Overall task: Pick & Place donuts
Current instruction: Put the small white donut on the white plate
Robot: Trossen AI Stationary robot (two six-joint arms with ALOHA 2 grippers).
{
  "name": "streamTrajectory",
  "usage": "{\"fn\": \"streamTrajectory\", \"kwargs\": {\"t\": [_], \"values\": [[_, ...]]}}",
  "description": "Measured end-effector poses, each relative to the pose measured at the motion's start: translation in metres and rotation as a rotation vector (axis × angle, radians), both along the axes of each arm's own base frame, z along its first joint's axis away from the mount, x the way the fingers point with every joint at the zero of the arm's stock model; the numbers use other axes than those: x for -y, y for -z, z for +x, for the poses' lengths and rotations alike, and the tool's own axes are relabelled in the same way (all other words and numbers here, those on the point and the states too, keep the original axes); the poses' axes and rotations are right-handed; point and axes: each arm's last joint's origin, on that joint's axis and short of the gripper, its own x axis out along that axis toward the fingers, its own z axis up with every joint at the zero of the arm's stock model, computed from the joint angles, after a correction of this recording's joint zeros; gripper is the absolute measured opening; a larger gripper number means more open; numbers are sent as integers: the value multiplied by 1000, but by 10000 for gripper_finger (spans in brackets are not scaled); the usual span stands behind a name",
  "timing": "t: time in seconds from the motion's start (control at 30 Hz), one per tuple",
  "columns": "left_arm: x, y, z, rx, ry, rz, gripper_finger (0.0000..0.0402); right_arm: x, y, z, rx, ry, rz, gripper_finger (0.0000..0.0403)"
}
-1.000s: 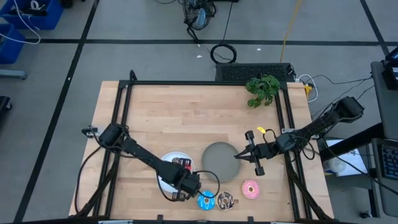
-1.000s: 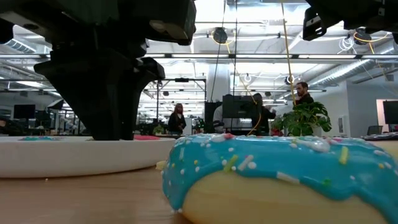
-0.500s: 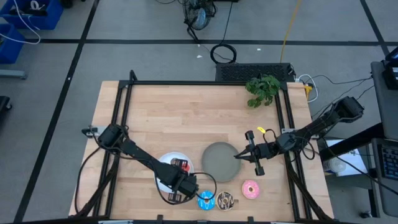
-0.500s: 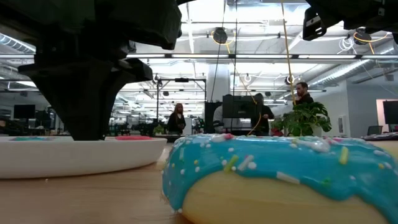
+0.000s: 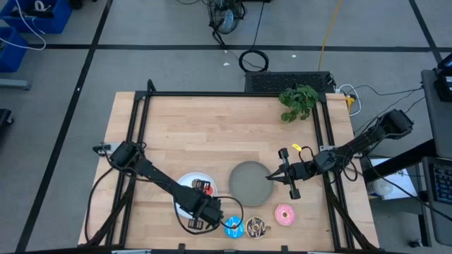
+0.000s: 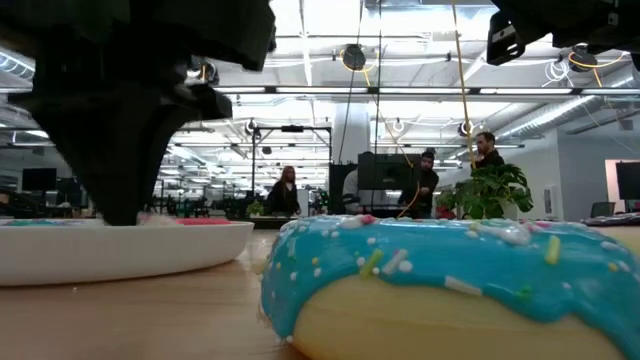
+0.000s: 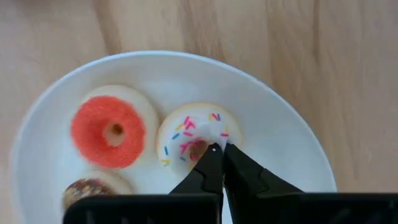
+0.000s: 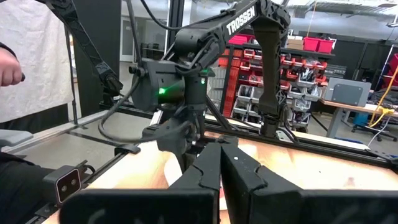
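Observation:
The white plate [image 5: 185, 182] sits near the table's near edge and holds tiny donuts: a red one [image 7: 107, 127], a whitish-pink sprinkled one [image 7: 186, 138] and a brown one [image 7: 93, 188]. My left gripper [image 5: 201, 214] is over this plate, shut, with its tips [image 7: 217, 149] at the whitish-pink donut's hole. The larger blue donut [image 5: 233, 227], brown donut [image 5: 256, 227] and pink donut [image 5: 284, 214] lie flat on the table by the near edge. The blue one fills the low view [image 6: 450, 280]. My right gripper [image 5: 270, 177] hovers shut at the grey plate's [image 5: 247, 185] right rim. My left gripper comes down from above with its fingers shut. The fingertips [image 7: 208, 160] stand at the rim of the whitish-pink donut's hole [image 7: 198, 148]. The donut lies flat on the white plate; I cannot tell whether the tips press on the donut or the plate beneath.
A small green plant [image 5: 298, 100] stands at the table's far right. A black frame rail [image 5: 233, 94] runs round the table. Bare wood lies across the far half. People stand in the room behind [image 6: 487, 150].
My left gripper has moved toward the table's left and slightly toward the near edge, and has closed. The white plate with its tiny donuts has slid the same way along the table. The right arm has kept still.

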Motion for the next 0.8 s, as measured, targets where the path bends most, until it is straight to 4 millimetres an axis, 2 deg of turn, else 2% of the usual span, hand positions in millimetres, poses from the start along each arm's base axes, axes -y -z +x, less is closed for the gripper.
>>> {"fn": "streamTrajectory", "kwargs": {"t": [0.17,0.27,0.4,0.63,0.8], "values": [[2,-16,-1,21,-12,13,22,0,0,0,2,0,1,0],[5,-21,-7,3,-21,22,16,0,-1,0,4,0,2,0],[12,-20,-15,-15,-37,29,6,0,0,0,3,0,2,0],[22,-16,-25,-12,-70,45,33,0,-1,0,7,0,4,0],[23,-16,-25,-1,-72,52,27,0,-1,0,7,0,4,0]]}}
